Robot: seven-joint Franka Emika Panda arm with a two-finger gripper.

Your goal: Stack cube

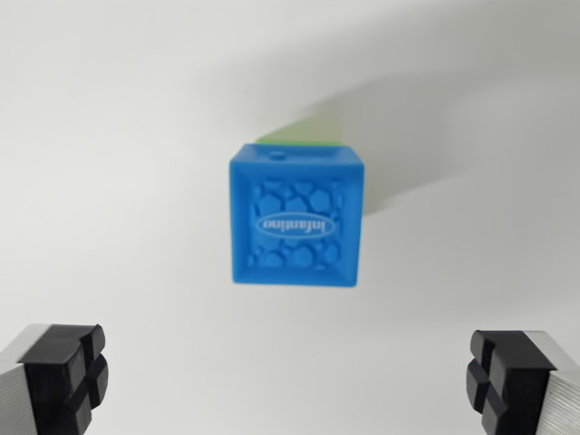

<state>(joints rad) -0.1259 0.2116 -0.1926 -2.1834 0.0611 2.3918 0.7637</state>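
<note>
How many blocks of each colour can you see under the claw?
Blue block: 1
Green block, mostly hidden beneath the blue one: 1
Total: 2

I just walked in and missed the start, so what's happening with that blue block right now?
A robot arm's wrist camera looks down on a blue cube that appears to sit on top of a green block, only a sliver of which shows behind it. The gripper is open and holds nothing: its two black fingers stand wide apart at the bottom corners, clear of the cube. The stack looks already made on the white table.
</note>
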